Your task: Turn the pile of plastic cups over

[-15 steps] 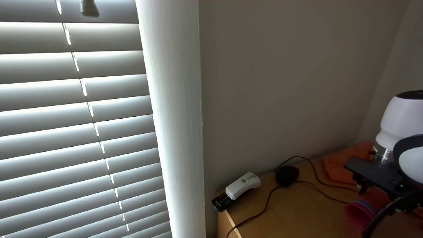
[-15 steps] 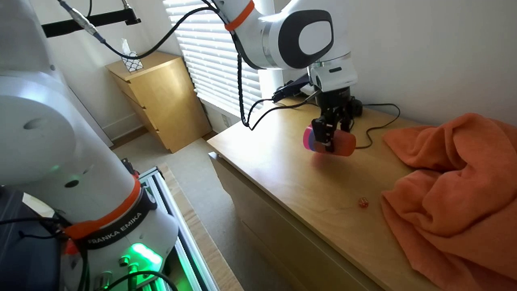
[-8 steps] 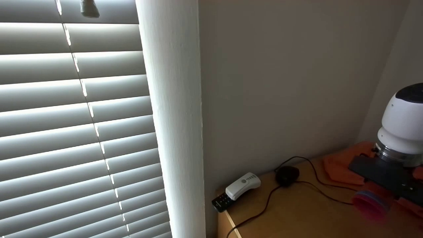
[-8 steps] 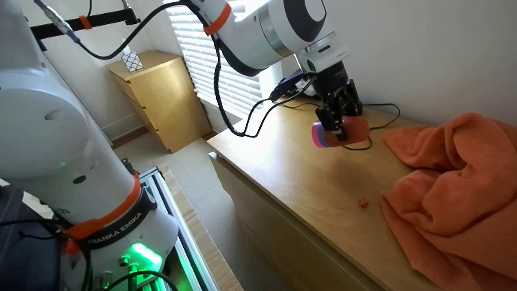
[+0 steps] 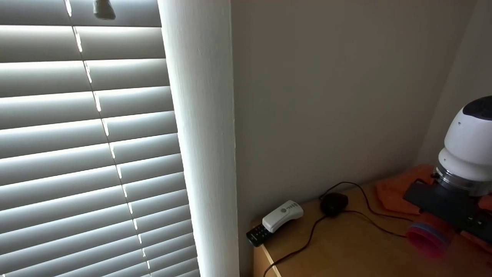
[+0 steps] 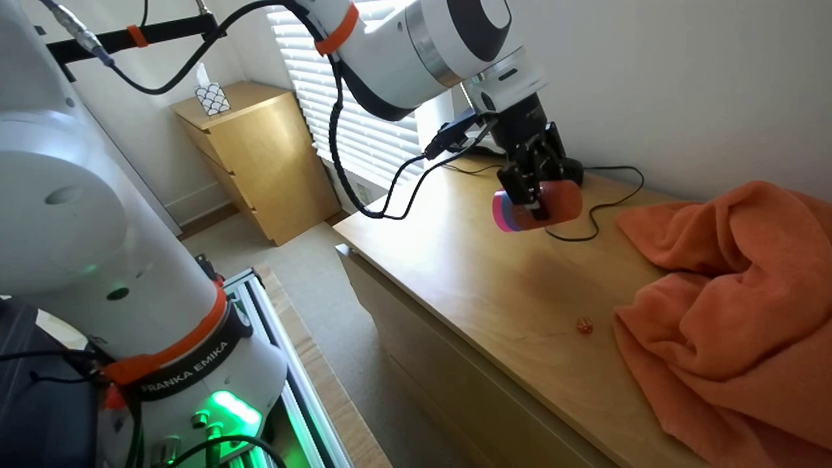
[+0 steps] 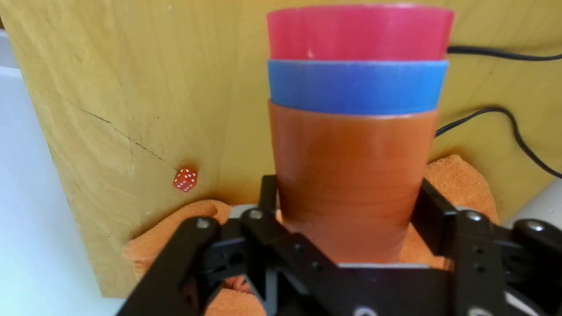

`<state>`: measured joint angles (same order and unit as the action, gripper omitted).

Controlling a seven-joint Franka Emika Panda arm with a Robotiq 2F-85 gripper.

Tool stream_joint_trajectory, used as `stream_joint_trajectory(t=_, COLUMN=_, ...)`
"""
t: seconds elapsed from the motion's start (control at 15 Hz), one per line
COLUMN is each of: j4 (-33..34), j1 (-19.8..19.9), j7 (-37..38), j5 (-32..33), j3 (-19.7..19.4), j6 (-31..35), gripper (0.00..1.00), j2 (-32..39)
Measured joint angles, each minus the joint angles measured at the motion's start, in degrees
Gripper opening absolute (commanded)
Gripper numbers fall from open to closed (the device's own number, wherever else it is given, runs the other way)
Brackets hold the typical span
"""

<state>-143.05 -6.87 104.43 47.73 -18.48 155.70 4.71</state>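
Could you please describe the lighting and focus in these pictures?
In an exterior view, the blinds glow brightly against a dim wall; in an exterior view, sheen whitens part of the wooden top, with a soft shadow below the cups; in the wrist view, the lower left looks washed out, but the die shows distinct pips.

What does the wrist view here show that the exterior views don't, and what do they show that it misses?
Only the wrist view: both black fingertips of the gripper, one at each side of the stacked pink, blue and orange plastic cups.

Only the exterior views: white slatted blinds in both; in an exterior view, a white remote overlapping a black button remote; in an exterior view, a patterned tissue box.

Shared: those cups, orange cloth, light wooden tabletop and black cable; the red cubic die appears in the wrist view and an exterior view.
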Motion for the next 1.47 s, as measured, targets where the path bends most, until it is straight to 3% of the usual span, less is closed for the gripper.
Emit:
stream_joint_trajectory(t=0.4, j4=1.3, j1=-2.5, j7=13.0, j5=11.7, j3=1.1, j6=-5.9, gripper=0.49, j2=0.0)
stream_joint_trajectory(t=0.93, j4=1.8, j1=-0.7, j7=28.2, j5=21.2, j3=13.5, j6=-24.3, gripper=0.49, j2=0.6)
stream_joint_trajectory(t=1.47, j4=3.9, j1=-0.4, j7=34.6, j5=26.2, j3=17.6, j6=-34.7, gripper=0.49, j2=6.6)
